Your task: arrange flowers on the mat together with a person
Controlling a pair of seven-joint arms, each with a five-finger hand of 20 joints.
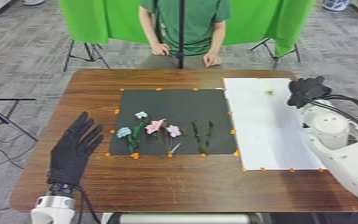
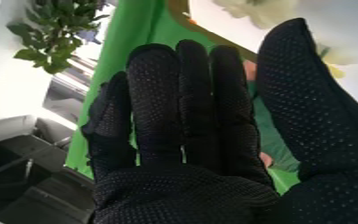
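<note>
- Head view: high, facing forward and down over surface (image 1: pixel 158 185).
- Right wrist view: close, facing along fingers (image 2: pixel 153 105).
- Both: green cloth (image 1: pixel 251 35), white sheet (image 1: pixel 269 125).

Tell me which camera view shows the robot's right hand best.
The right wrist view: there the right hand is close up, its fingers straight and its thumb spread away from them. The head view shows it much smaller, at the right edge of the white sheet, near that sheet's far end.
</note>
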